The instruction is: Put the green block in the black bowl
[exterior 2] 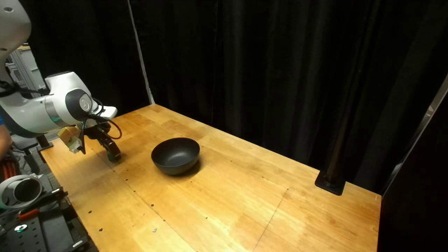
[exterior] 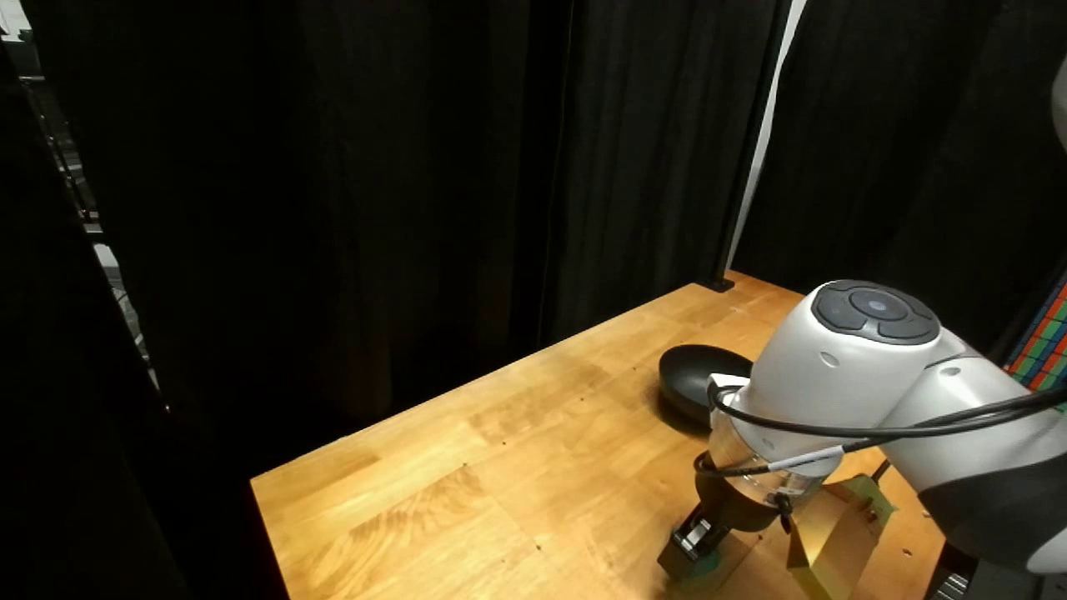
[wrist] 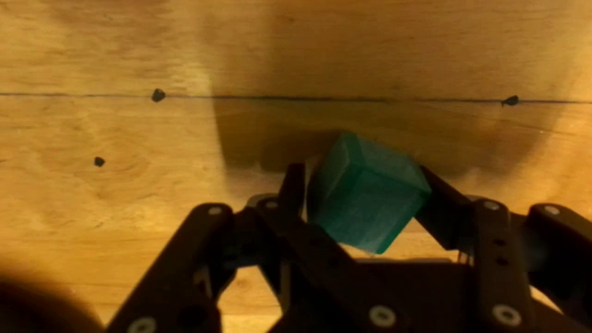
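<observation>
Nearest, toward the robot-side edge of the worktop, the gripper is closed on the green block, held askew; whether it is lifted, I cannot tell. Farther from that edge, toward the far corner in an exterior view, stands the black bowl. Grasping looks done; carrying and releasing remain.

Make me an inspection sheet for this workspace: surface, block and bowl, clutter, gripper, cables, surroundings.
Surface: wooden table, marked with a dark line and specks.
Bowl: black, upright on the table, nothing seen inside.
Block: green, outside the bowl; table contact unclear.
Clutter: small pale scrap on the table.
Gripper: fingers either side of the block; clamped or not, cannot tell.
Cables: black, looped along the robot.
Surroundings: black curtains; post base on the table; perhaps a person's arm at an exterior view's edge.
</observation>
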